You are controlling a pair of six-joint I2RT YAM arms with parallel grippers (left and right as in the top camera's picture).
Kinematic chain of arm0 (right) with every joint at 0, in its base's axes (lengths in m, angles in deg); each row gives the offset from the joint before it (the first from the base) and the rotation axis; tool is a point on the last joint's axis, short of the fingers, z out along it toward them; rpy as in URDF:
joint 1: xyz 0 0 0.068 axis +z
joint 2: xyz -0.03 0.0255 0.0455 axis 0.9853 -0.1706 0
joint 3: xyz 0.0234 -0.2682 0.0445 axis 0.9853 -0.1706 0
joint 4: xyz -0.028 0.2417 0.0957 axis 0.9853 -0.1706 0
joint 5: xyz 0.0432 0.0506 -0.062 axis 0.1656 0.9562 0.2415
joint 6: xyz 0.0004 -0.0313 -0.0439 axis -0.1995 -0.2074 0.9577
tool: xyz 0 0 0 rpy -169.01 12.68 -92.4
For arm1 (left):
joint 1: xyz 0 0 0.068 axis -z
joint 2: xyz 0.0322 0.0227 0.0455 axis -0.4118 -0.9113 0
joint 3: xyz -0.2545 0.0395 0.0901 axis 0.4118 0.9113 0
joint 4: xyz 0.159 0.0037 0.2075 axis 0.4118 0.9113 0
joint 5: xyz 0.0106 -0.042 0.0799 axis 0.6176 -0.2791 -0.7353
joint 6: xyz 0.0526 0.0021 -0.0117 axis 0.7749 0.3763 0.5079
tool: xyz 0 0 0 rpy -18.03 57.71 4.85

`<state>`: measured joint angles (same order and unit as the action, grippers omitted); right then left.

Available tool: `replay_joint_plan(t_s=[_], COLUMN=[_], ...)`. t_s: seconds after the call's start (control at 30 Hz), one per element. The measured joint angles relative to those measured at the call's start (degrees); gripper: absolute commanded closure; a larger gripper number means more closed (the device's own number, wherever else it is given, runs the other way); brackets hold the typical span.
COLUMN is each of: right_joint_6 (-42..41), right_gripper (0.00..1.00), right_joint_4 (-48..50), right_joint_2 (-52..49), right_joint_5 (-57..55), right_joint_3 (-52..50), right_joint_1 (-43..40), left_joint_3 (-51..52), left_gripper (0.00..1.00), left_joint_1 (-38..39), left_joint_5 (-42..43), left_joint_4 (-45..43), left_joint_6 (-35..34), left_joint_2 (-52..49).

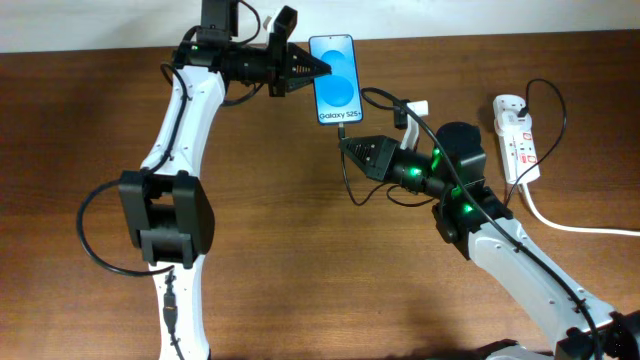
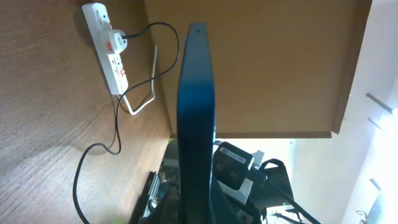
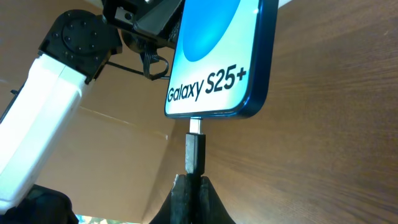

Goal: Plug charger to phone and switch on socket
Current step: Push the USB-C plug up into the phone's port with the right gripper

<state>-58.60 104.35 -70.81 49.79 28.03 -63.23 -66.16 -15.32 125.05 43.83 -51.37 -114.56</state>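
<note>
Your right jaws pinch the charger (image 3: 194, 149) by its dark plug, its metal tip right at the port in the lower edge of the phone (image 3: 217, 56). Your left jaws clamp the phone by one long side. Line the plug up with the phone's long axis, then push straight in while the left arm braces. That axis runs far-to-near across the worktop (image 1: 300, 260), lettered port end facing the plug. The socket (image 1: 518, 135) lies well right of the phone.

White links (image 1: 180, 115), black joints (image 1: 165, 215) — green lights (image 1: 437, 160).
</note>
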Motion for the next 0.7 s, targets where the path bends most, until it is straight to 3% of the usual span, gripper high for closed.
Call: replay_joint_plan(t_s=[0.7], right_joint_6=[0.8], right_gripper=[0.96], right_joint_4=[-0.4], right_joint_2=[-0.1], right_joint_5=[-0.6], right_joint_3=[0.0], right_joint_1=[0.0], left_joint_3=[0.0], left_gripper=[1.0], left_joint_1=[0.0], left_joint_5=[-0.1], left_joint_4=[-0.1], left_joint_6=[0.0], left_joint_2=[0.0])
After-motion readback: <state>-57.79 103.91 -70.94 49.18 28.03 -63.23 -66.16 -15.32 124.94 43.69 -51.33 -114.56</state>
